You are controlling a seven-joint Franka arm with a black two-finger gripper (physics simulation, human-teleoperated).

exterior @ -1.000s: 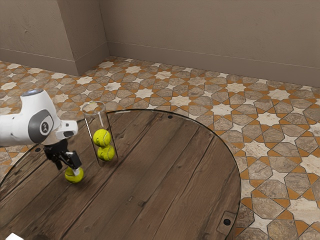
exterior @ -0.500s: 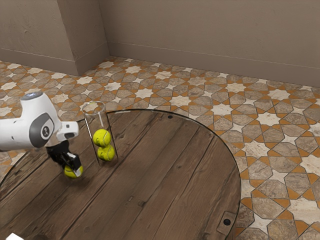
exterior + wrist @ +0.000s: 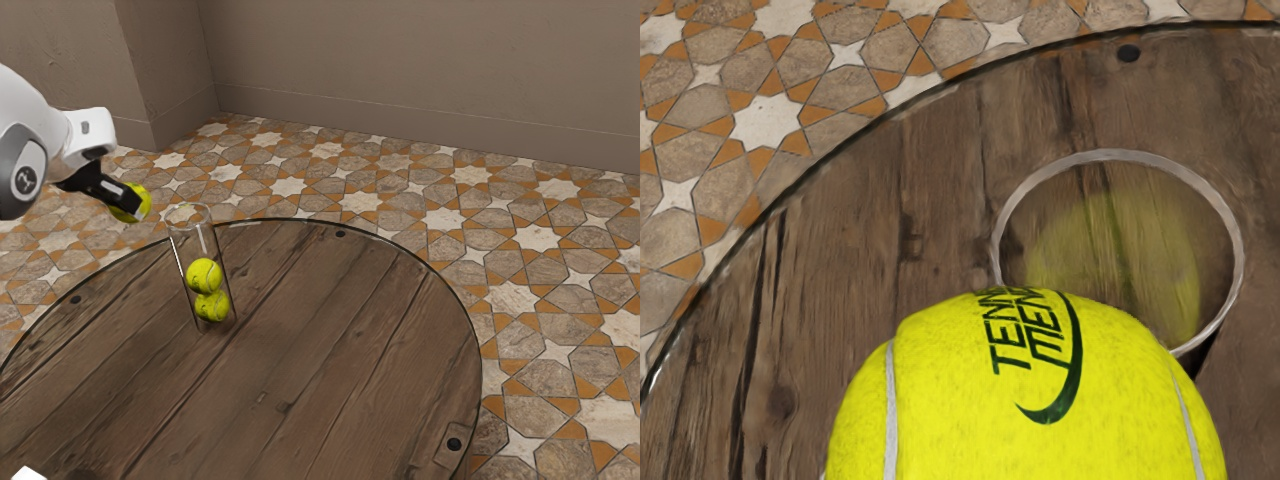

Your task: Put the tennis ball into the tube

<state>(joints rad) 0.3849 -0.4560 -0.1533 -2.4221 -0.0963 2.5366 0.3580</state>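
Note:
High beside the tube, on the exterior view's left, my gripper is shut on a yellow tennis ball, lifted off the table. The clear tube stands upright on the table, with two more tennis balls stacked in its lower part. Large in the wrist view, the held ball overlaps part of the tube's round rim; a ball inside is seen blurred through the opening.
The round wooden table has a dark metal edge and small dark studs. Patterned floor tiles surround it, with a brown wall behind.
The ball, earlier on the table between my fingers, has been taken hold of and raised to about the tube's rim height. My arm has lifted and drawn back; the tube stayed put.

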